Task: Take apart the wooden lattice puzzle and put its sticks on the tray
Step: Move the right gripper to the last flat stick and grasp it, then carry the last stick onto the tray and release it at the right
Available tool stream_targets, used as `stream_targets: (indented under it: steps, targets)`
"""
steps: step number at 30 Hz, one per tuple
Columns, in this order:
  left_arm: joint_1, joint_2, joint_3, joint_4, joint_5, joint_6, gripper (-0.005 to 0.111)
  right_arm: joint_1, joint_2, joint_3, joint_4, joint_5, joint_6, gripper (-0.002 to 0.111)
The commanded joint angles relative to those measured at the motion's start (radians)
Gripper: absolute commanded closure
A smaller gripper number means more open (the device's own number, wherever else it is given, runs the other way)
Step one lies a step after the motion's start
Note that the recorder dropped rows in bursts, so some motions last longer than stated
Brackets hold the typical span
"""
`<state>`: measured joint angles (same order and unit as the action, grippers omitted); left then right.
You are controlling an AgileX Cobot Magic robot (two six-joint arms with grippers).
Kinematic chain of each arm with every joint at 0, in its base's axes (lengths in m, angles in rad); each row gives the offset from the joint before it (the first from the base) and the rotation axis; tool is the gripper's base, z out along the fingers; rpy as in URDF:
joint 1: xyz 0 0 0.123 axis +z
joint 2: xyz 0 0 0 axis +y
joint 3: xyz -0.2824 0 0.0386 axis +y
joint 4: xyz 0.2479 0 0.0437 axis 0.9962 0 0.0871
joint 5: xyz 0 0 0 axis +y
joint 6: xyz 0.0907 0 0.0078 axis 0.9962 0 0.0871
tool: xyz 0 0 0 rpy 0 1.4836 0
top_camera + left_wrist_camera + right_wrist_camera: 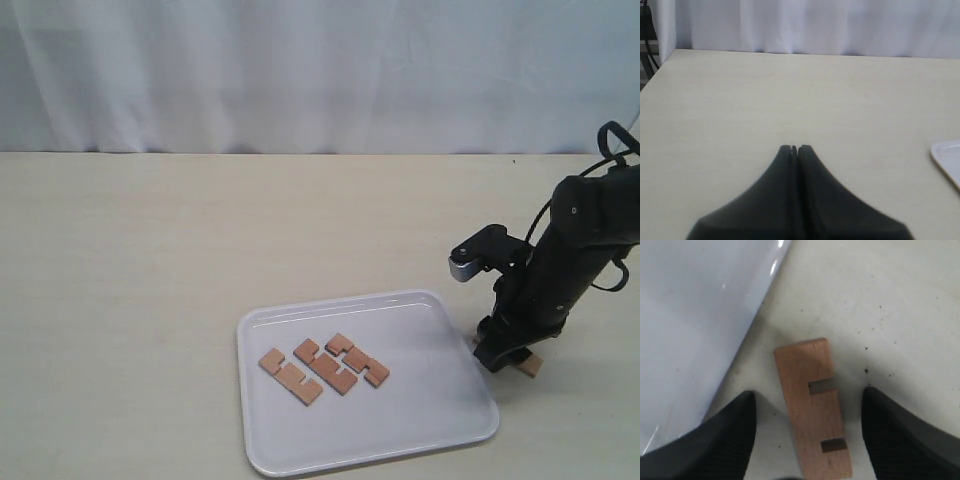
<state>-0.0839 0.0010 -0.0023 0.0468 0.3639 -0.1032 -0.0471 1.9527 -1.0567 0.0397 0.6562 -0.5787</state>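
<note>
In the left wrist view my left hand [794,148] sat with its two dark fingers pressed together and nothing between them, over bare table [740,100]. A white corner of the tray [947,156] just showed at the right edge of that frame. The exterior view did not show this hand.

In the exterior view the tray [420,440] lay flat on the table in the lower middle of the frame. Three sticks rested on it, left of its centre, in a loose row: one at the left [291,377], one in the middle [326,366] and one at the right [358,360]. Each lay flat as a separate piece, close to its neighbour. I could not tell whether they touched.

Further right, the right arm [580,250] reached down at the frame's right side. My right hand [500,358] was low over the table, just beside the tray's right rim. The fourth stick [528,368] poked out from under it, on the table and outside the tray.

The right wrist view showed that hand's fingers [730,440] standing apart, one on either side of the stick. Bare table showed between each finger and the wood, so the hand gripped nothing. The stick lay flat with two square notches along one edge. The tray's rim filled the upper left of that frame, near the stick but clear of it.
</note>
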Motion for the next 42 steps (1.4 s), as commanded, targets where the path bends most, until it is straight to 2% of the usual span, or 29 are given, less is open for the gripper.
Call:
stream_targets:
  steps: [1, 5, 7, 13, 18, 23, 28, 31, 39, 42]
  targets:
    - [0.001, -0.001, 0.002, 0.005, -0.005, 0.001, 0.107, -0.008, 0.004, -0.002, -0.015, -0.001, 0.007, 0.050]
    - [0.001, -0.001, 0.002, 0.005, -0.005, 0.001, 0.107, -0.008, 0.004, -0.002, -0.015, 0.004, 0.007, 0.051]
    - [0.001, -0.001, 0.002, 0.005, -0.005, 0.001, 0.107, -0.008, 0.004, -0.002, -0.015, 0.010, 0.007, 0.057]
    - [0.001, -0.001, 0.002, 0.005, -0.005, 0.001, 0.107, -0.008, 0.004, -0.002, -0.025, 0.041, -0.043, 0.104]
    - [0.001, -0.001, 0.002, 0.005, -0.005, 0.001, 0.107, -0.008, -0.012, -0.060, -0.005, 0.082, -0.031, 0.104]
    - [0.001, -0.001, 0.002, -0.007, -0.003, 0.001, 0.107, -0.008, -0.082, -0.075, 0.017, 0.039, 0.018, 0.104]
    - [0.001, -0.001, 0.002, -0.005, -0.003, 0.001, 0.107, 0.004, -0.151, -0.077, 0.170, 0.015, -0.017, 0.104]
    - [0.001, -0.001, 0.002, -0.005, -0.003, 0.001, 0.107, 0.063, -0.160, -0.077, 0.192, 0.019, -0.019, 0.104]
    - [0.001, -0.001, 0.002, -0.005, -0.003, 0.001, 0.107, 0.293, -0.135, -0.082, 0.183, -0.003, 0.004, 0.104]
    - [0.001, -0.001, 0.002, -0.005, -0.003, 0.001, 0.107, 0.341, -0.130, -0.104, 0.117, -0.008, 0.090, 0.104]
